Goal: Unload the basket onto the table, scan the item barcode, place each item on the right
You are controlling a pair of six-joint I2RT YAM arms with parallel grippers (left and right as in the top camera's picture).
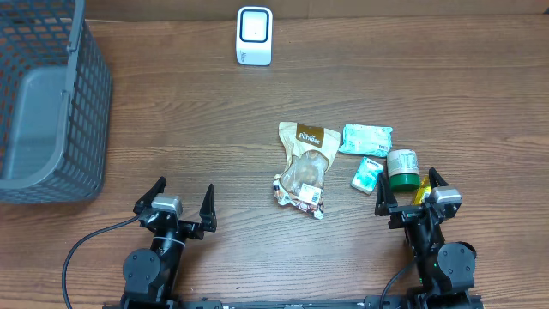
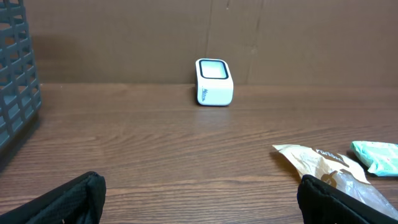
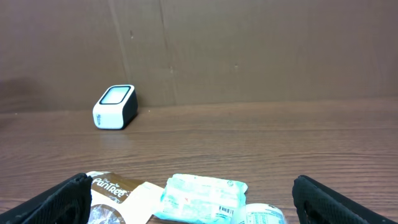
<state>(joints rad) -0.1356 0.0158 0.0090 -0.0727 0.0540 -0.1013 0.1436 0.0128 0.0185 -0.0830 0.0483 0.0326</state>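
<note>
A white barcode scanner (image 1: 255, 36) stands at the far middle of the table, also in the left wrist view (image 2: 214, 81) and the right wrist view (image 3: 115, 107). The items lie right of centre: a brown-and-clear snack bag (image 1: 304, 167), a teal packet (image 1: 366, 138) with a barcode (image 3: 202, 196), a small teal packet (image 1: 367, 175) and a green-lidded jar (image 1: 401, 168). My left gripper (image 1: 183, 196) is open near the front left, over bare wood (image 2: 199, 202). My right gripper (image 1: 408, 187) is open just in front of the jar, holding nothing (image 3: 199, 199).
A grey mesh basket (image 1: 51, 103) fills the far left corner, and its edge shows in the left wrist view (image 2: 15, 81). A brown cardboard wall backs the table behind the scanner. A small yellow thing (image 1: 420, 190) lies by the right gripper.
</note>
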